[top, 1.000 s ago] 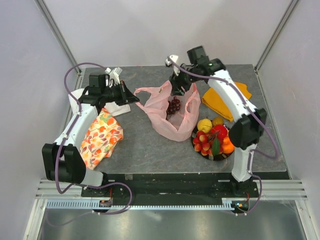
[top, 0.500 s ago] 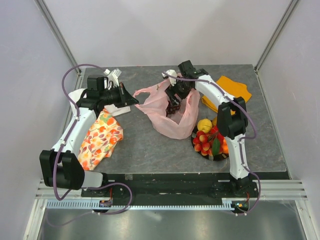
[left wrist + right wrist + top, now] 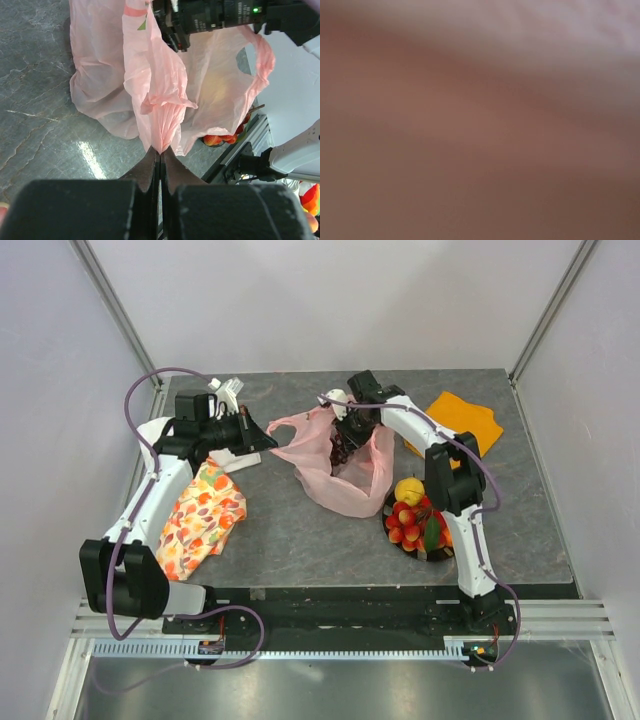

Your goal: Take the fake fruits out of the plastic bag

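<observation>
The pink plastic bag (image 3: 345,480) lies mid-table with its mouth toward the back. My left gripper (image 3: 262,440) is shut on one bag handle and holds it stretched to the left; the wrist view shows the pinched plastic (image 3: 161,125) right at the closed fingertips (image 3: 150,165). My right gripper (image 3: 346,440) is down in the bag's mouth, its fingers hidden by plastic. The right wrist view is only a pink-brown blur. The grape bunch is partly hidden under that gripper. Taken-out fruits (image 3: 418,512), a yellow apple, a red berry cluster and an orange, lie in a pile right of the bag.
An orange cloth (image 3: 462,420) lies at the back right. A floral orange-patterned cloth (image 3: 200,515) lies at the front left beneath my left arm. A small white object (image 3: 228,390) sits at the back left corner. The fruit pile rests on a dark dish (image 3: 432,552).
My right arm has moved down into the bag's mouth, partly covering the grape bunch that showed a second ago. The left gripper has kept its hold on the handle.
</observation>
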Available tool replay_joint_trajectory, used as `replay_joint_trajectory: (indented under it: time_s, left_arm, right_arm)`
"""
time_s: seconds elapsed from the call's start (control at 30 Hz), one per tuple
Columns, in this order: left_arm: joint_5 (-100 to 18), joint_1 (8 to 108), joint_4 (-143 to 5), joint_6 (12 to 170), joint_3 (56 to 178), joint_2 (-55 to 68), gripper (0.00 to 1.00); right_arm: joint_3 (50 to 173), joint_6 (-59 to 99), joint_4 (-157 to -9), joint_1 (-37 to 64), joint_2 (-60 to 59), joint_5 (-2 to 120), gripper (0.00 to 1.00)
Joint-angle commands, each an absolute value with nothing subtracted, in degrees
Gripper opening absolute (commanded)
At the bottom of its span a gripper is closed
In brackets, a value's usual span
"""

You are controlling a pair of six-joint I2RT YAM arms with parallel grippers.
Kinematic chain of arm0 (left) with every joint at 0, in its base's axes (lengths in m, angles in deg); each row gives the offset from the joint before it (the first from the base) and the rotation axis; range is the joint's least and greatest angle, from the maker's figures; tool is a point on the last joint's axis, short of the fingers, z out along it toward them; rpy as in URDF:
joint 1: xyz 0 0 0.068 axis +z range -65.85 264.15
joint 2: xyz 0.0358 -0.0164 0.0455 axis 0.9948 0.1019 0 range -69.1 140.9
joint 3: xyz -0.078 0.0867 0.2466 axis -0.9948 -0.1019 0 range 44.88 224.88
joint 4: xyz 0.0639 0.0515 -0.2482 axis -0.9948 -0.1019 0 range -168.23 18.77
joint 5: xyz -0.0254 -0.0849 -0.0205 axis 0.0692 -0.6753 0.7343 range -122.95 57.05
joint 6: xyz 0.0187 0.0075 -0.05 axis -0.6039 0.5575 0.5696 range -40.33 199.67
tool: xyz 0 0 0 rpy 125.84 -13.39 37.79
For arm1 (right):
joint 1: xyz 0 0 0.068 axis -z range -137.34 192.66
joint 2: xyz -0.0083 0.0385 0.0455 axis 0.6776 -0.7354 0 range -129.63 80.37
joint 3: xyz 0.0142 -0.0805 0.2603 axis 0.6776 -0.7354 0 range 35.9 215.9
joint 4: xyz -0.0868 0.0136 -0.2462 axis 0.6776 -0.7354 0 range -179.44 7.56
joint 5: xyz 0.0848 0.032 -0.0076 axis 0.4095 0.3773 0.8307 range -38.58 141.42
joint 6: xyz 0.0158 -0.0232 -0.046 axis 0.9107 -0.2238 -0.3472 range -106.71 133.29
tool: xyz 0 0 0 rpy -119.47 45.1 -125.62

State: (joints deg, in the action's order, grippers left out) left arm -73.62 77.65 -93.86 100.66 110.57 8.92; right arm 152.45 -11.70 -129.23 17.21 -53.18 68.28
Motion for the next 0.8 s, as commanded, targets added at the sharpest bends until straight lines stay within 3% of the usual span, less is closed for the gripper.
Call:
replay_joint_trajectory:
  time_s: [0.0,0.2,0.4,0.6,0.77]
  left_arm:
    - [-72.9,77.7,-92.7,100.5,111.1,9.6,0.02]
    - [-72.9,78.3,-90.7,104.5,113.2,12.0,0.02]
    - [-72.1,78.8,-89.3,107.2,116.2,14.1,0.02]
    - [-72.9,83.4,-85.9,111.7,123.3,16.8,0.02]
    - [-75.4,80.9,-83.6,114.5,124.3,17.5,0.02]
  right_arm:
    - [154.0,-9.6,-128.5,17.1,-42.5,71.5,0.18]
    - [155.4,-9.3,-134.3,16.9,-31.3,75.7,0.11]
    - [154.6,-12.1,-141.2,16.9,-23.0,78.8,0.12]
    - [141.0,-14.6,-141.9,15.4,-18.5,74.2,0.12]
    - [138.3,-14.9,-141.2,7.3,-19.6,73.2,0.13]
